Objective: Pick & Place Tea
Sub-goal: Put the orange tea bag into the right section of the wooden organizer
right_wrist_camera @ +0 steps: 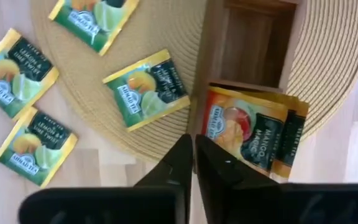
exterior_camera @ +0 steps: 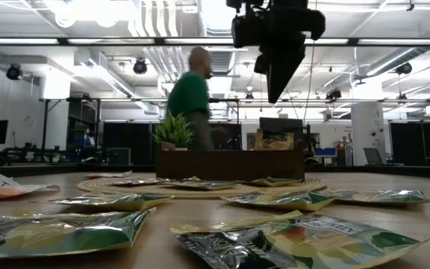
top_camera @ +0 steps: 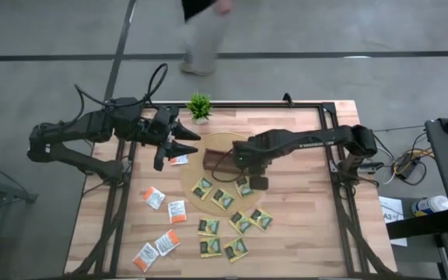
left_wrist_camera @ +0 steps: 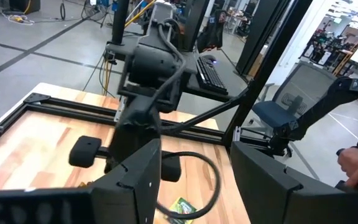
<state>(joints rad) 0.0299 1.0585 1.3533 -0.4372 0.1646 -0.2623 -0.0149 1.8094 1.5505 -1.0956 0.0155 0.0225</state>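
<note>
Right gripper (right_wrist_camera: 192, 163) hangs over the near edge of the brown rectangular wooden compartment tray (right_wrist_camera: 253, 40), its two dark fingers pressed together with nothing between them. Just beyond its tips, in the tray compartment closest to it, stand a few orange-and-dark mango tea sachets (right_wrist_camera: 247, 134), leaning against each other; the compartment past them looks bare. That is the part of the job I judge done: a small batch of sachets already sits in the tray.

Much is left. Beside the right gripper, on the round woven straw mat (right_wrist_camera: 79, 68) and the wooden table (top_camera: 302, 225), lie the green-and-yellow lemon-and-lime tea sachets (right_wrist_camera: 146, 88), flat and loose, the nearest right up against the tray's side. Farther from this gripper, across the table on the left arm's side, the white-and-orange paper sachets (top_camera: 154, 197) are scattered, also unsorted.

Left gripper (top_camera: 179, 142) hovers near the far end of the tray, beside the small green potted plant (top_camera: 199, 106), with its fingers spread and empty; one white-and-orange sachet (top_camera: 179, 159) lies just under it.

By my reckoning the task is early, with most sachets still to be picked and placed.
</note>
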